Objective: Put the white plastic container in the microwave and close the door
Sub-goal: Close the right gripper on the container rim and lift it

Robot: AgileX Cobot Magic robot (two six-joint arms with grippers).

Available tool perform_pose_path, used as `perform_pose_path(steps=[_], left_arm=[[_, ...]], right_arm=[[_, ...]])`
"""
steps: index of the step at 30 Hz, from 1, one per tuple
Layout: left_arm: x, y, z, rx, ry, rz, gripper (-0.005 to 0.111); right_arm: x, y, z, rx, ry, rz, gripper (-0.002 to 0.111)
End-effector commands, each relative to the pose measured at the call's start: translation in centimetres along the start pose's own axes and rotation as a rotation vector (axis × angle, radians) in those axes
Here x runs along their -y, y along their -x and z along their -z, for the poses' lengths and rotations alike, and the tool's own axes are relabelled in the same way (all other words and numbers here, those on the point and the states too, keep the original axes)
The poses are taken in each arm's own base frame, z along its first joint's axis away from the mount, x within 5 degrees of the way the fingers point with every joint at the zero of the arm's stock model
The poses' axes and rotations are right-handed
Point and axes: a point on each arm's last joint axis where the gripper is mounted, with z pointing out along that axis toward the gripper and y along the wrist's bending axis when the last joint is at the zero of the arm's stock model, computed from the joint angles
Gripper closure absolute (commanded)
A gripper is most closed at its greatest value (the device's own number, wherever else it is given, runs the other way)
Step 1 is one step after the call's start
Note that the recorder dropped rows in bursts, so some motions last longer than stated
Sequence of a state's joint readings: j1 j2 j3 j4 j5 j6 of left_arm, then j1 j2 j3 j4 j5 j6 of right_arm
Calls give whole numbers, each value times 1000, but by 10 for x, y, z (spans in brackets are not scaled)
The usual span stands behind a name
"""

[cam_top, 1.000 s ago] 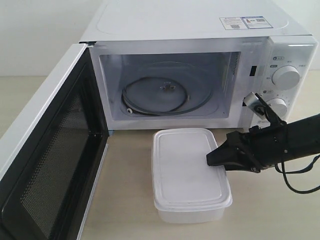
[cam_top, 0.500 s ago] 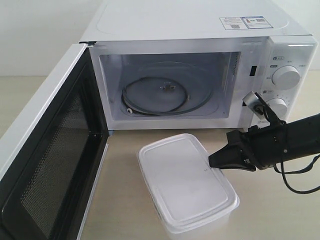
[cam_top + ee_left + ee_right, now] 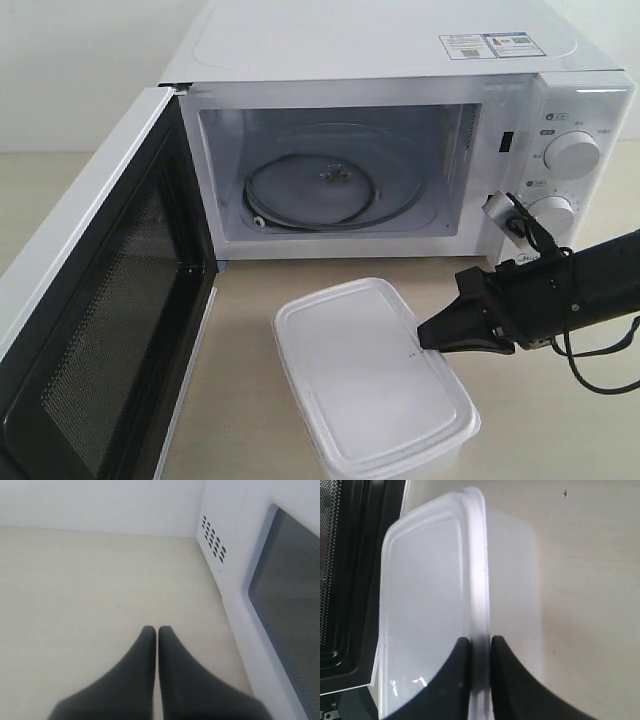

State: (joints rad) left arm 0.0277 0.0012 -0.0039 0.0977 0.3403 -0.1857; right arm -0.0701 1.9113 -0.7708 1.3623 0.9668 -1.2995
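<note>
So far, the right gripper (image 3: 428,338) pinches the white plastic container (image 3: 365,380) by its rim, perhaps lifting it; the microwave (image 3: 400,60) awaits it, the door (image 3: 100,300) open; the left gripper (image 3: 156,630) has its fingers pressed together.

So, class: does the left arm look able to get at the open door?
Probably yes: the left gripper hangs shut over bare table beside the door, nothing between them.

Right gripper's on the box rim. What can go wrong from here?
1. The right gripper pinches only the thin rim on one side of the white plastic container; the box may slip or tip out of the jaws.
2. The container is skewed to the microwave opening and near the open door; a corner could catch going in.
</note>
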Motion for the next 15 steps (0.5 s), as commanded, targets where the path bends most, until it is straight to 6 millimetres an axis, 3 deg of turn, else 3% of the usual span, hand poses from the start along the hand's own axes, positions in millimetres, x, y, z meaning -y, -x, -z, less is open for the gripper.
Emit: perform_pose_path(steps=[1, 9, 15], left_arm=[[0, -1, 0, 0, 0, 1, 103], [0, -1, 0, 0, 0, 1, 103], [0, -1, 0, 0, 0, 1, 103]], right_arm=[[1, -3, 1, -31, -23, -2, 109], [-21, 3, 16, 8, -16, 33, 109], [-27, 1, 29, -8, -125, 27, 109]])
